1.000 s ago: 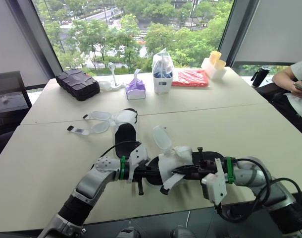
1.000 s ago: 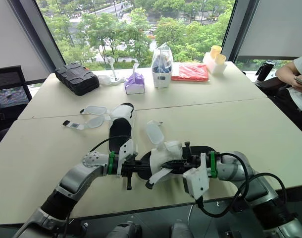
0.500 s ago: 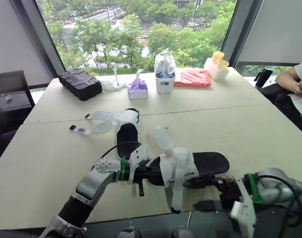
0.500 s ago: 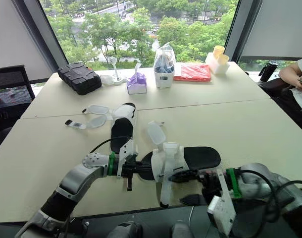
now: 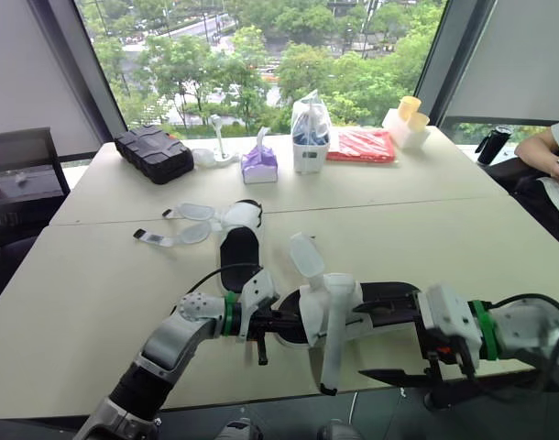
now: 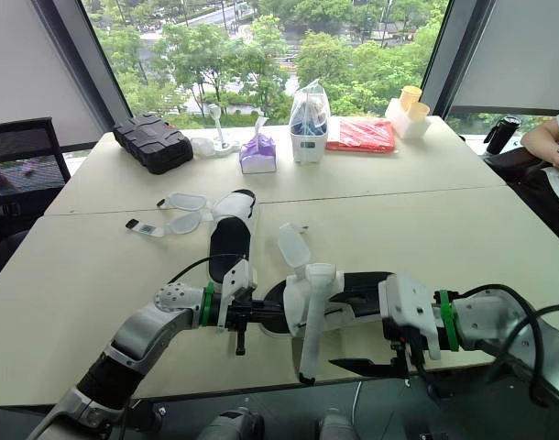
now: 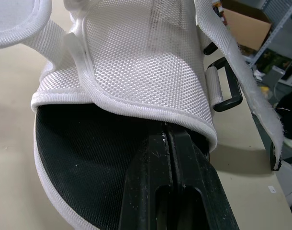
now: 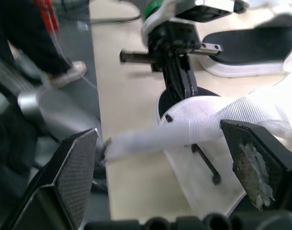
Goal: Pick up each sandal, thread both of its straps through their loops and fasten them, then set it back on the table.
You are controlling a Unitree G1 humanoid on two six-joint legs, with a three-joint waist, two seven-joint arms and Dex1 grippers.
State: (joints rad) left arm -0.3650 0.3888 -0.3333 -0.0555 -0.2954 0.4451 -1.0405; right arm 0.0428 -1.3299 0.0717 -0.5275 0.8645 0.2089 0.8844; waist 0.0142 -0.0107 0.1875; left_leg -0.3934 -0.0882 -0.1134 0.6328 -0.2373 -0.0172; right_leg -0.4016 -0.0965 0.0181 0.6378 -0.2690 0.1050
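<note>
Pressing down on the sole of the near sandal (image 5: pixel 330 295), the left fingers (image 7: pixel 153 191) are pinning it on the bench (image 5: pixel 96 302) — the right fingers (image 8: pixel 76 167) are standing wide apart, empty, beside its dangling strap (image 5: pixel 333 353).

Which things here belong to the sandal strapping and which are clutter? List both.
For the job: near sandal, its loose strap, far sandal, left pincer, right pincer.

Lying about: black case, purple tissue pack, clear bag, red packet, yellow cups.
</note>
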